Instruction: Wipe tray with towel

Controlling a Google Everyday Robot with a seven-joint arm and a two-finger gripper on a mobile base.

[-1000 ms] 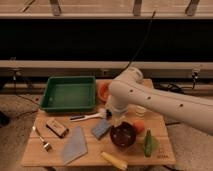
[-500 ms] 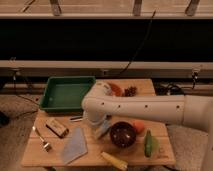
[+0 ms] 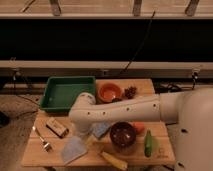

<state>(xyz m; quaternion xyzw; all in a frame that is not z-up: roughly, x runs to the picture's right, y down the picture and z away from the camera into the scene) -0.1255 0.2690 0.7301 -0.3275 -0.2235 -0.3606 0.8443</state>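
claw swung left, now at towel's edge

White arm: smooth rounded tubular casing with a row of small dark holes along its side. Bulbous white joint housing at its left end. Large pale curved body shell at right. Gripper: below the joint housing, low over the wooden table, left of centre.

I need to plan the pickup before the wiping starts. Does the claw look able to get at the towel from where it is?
Probably yes. The claw hangs open over the front left of the table, just above the towel, which lies flat with nothing on it or in the way.
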